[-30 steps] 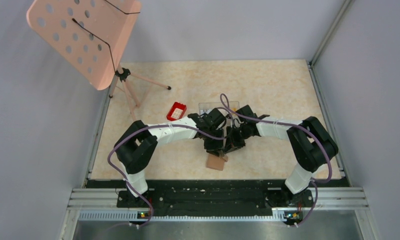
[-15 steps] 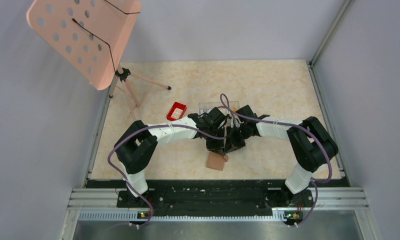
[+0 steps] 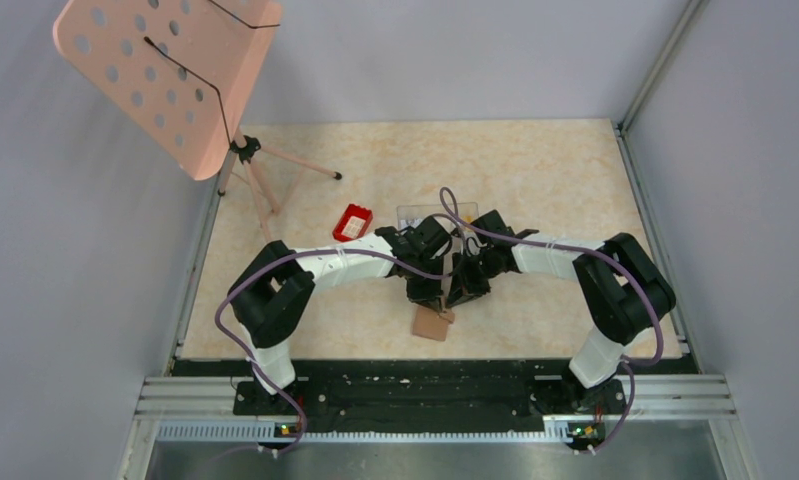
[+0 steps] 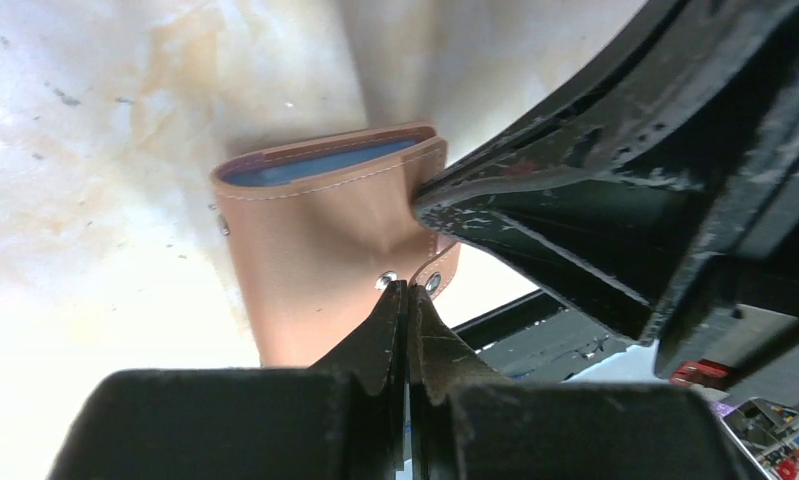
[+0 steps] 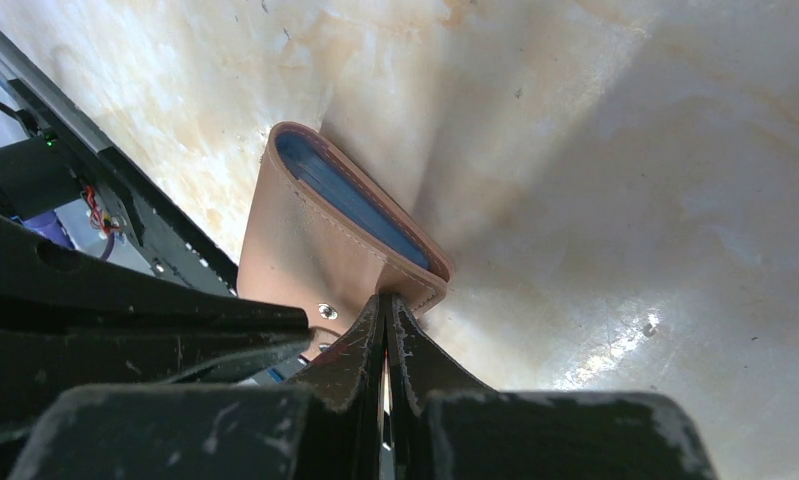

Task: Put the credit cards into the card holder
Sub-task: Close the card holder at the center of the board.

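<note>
The pink stand [image 3: 165,75] and red tray [image 3: 352,222] sit off to the left, well apart from the work. The left fingers [image 4: 375,345] have just come together on the card holder [image 4: 315,220], at its stud tab. The right fingers [image 5: 420,365] are clamped on its open corner, so it is held between both near the desk's [image 3: 535,170] front edge, blue lining showing. Likely neither arm is free to fetch cards, and I can make none out
</note>
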